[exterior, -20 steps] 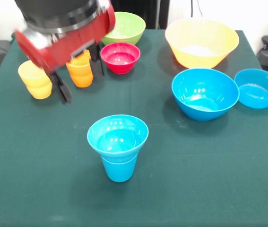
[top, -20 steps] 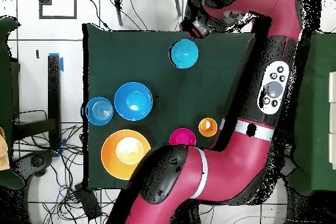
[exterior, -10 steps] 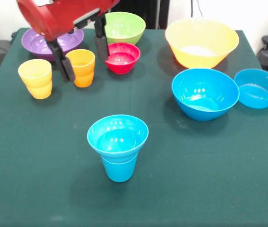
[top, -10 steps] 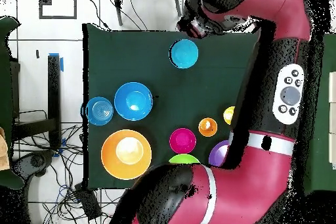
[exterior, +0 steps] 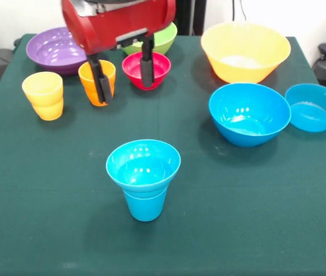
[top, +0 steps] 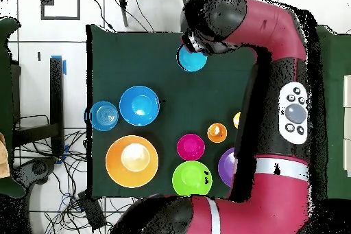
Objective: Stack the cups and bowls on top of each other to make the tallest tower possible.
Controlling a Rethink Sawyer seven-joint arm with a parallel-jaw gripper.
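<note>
The tower stands near the table's front: a blue cup [exterior: 145,206] with a blue bowl [exterior: 143,165] seated in its mouth. From overhead, that blue bowl [top: 192,60] is partly covered by the arm's end. My gripper [exterior: 125,91] hangs raised and open, holding nothing. One finger [exterior: 102,81] crosses the orange cup [exterior: 92,77] and the other crosses the red bowl [exterior: 134,69]. A yellow cup [exterior: 43,95] stands at the left. A purple bowl [exterior: 52,49], a green bowl [exterior: 167,35], a yellow-orange bowl [exterior: 246,52], a large blue bowl [exterior: 249,112] and a small blue bowl [exterior: 314,106] sit apart.
From overhead, the yellow-orange bowl [top: 131,160], large blue bowl [top: 139,105] and small blue bowl [top: 104,115] cluster on one side. The red bowl [top: 190,147], green bowl [top: 192,178] and orange cup [top: 217,132] lie beside the arm. Cables run over the floor around the table.
In the front view the gripper has swung right, from over the yellow and orange cups to between the orange cup and red bowl. The purple bowl is partly uncovered now. Nothing on the table moved.
</note>
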